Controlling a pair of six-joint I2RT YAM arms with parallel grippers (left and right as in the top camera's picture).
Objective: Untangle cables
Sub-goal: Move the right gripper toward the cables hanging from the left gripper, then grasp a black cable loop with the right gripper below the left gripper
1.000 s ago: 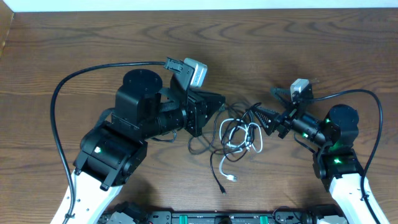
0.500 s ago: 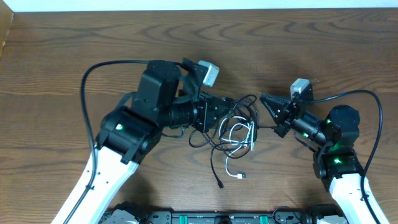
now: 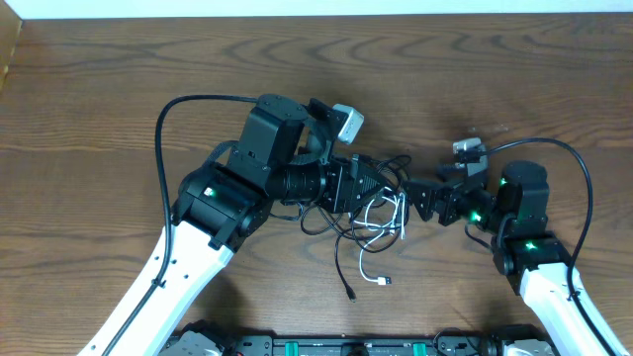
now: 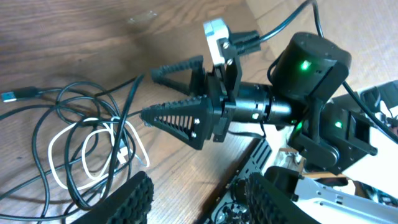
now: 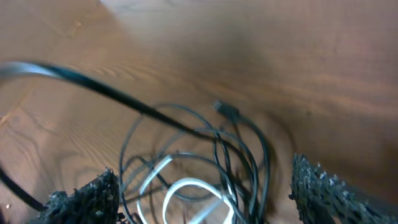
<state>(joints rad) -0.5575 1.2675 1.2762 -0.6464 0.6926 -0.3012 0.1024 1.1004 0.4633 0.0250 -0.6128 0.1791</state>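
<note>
Tangle of thin black and white cables (image 3: 371, 213), lying on the brown wooden worktop (image 3: 119, 89) near its middle. The black two-finger left hand (image 3: 381, 181) sits over the tangle's left edge. The black two-finger right hand (image 3: 417, 198) stands just right of the tangle, facing the left hand. A white plug end (image 3: 381, 282) and a black plug end (image 3: 352, 295) trail out toward the arms' bases.

Overhead looks straight down on the table (image 3: 99, 99); the right wrist view (close, low) faces the cables, the left one looks across at the right arm with the cables (image 4: 93, 132) off to one side.

The left gripper (image 3: 384, 184) has slid right over the cables (image 3: 374, 220) (jaws parting).
</note>
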